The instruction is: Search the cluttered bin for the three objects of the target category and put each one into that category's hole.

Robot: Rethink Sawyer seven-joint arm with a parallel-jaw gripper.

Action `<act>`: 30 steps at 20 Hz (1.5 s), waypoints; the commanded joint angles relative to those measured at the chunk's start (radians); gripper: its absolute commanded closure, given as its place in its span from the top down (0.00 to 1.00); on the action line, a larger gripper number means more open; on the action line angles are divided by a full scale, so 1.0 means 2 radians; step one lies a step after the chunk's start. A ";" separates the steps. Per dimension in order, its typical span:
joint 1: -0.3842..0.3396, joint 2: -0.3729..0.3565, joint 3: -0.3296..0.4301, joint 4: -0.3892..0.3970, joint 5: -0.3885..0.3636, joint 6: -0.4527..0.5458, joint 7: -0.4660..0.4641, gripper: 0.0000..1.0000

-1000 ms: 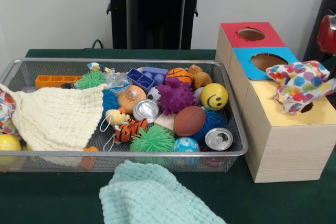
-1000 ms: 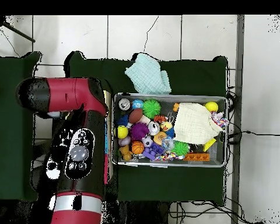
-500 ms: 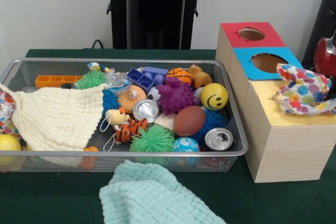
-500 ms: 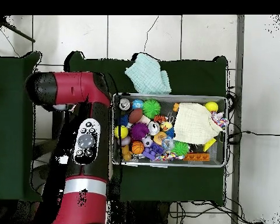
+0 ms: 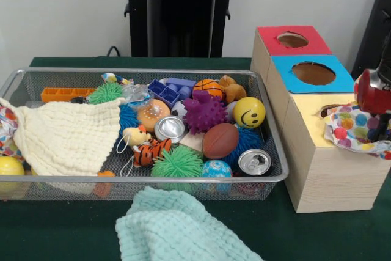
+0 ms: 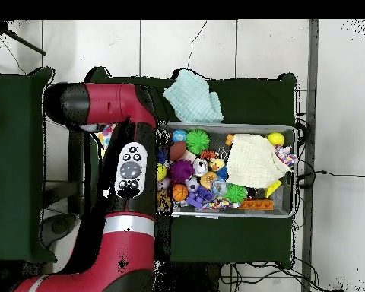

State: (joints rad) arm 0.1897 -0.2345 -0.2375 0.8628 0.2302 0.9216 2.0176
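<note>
Polka-dot fabric cloth, white with many-coloured spots (image 5: pixel 356 130): lies crumpled on the yellow top of the wooden sorting box (image 5: pixel 333 175), draped over the box's right edge, beside a dark hole (image 5: pixel 333 110) that is partly uncovered; not yet inside

Red and black robot arm (image 6: pixel 123 179): crosses over the box and the bin's near end in the overhead view; in the front view a red segment sits at the right edge just beside the cloth. Gripper: down at the cloth by the right edge of the front view, mostly hidden behind that segment; whether it is wide, narrow or holding the cloth cannot be told

Blue-topped hole (image 5: pixel 313 73) and red-topped hole (image 5: pixel 292 40): both uncovered, nothing in them that shows

Silver wire-mesh bin (image 5: pixel 269 177): crowded. Contents include:
- cream waffle-weave cloth (image 5: pixel 64 134), spread over the left part
- purple spiky ball (image 5: pixel 204 112)
- yellow smiley ball (image 5: pixel 249 112)
- brown toy football (image 5: pixel 220 140)
- two silver cans, one central (image 5: pixel 170 129), one at the front right (image 5: pixel 254 162)

Mint-green knitted cloth (image 5: pixel 177 227): on the table in front of the bin, outside it

Step in hand, as judged: delivery of a fabric item to the yellow hole, the category seemingly cloths. Next move calls for gathering the cloth's loose folds over the opening and pushing them through, since soft fabric tends to catch on the rim and slide off the edge
</note>
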 commanded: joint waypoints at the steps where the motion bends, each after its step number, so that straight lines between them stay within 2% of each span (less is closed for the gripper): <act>1: -0.037 -0.015 0.052 0.034 -0.023 0.008 -0.033 0.00; 4: -0.045 -0.046 0.055 0.078 -0.023 0.007 -0.044 0.00; 9: -0.042 -0.116 0.049 0.163 -0.020 0.017 -0.037 0.00; 13: -0.038 -0.157 0.050 0.208 -0.009 0.039 -0.020 0.00; 17: -0.025 -0.185 0.045 0.240 -0.009 0.041 0.003 0.00; 19: -0.019 -0.189 0.045 0.252 -0.008 0.032 0.016 0.00; 23: -0.009 -0.176 0.051 0.268 -0.007 -0.015 0.043 0.00; 30: 0.004 -0.154 0.051 0.260 -0.009 -0.047 0.063 0.00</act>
State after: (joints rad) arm 0.1945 -0.5887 -0.2211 1.2259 0.2247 0.8970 2.0176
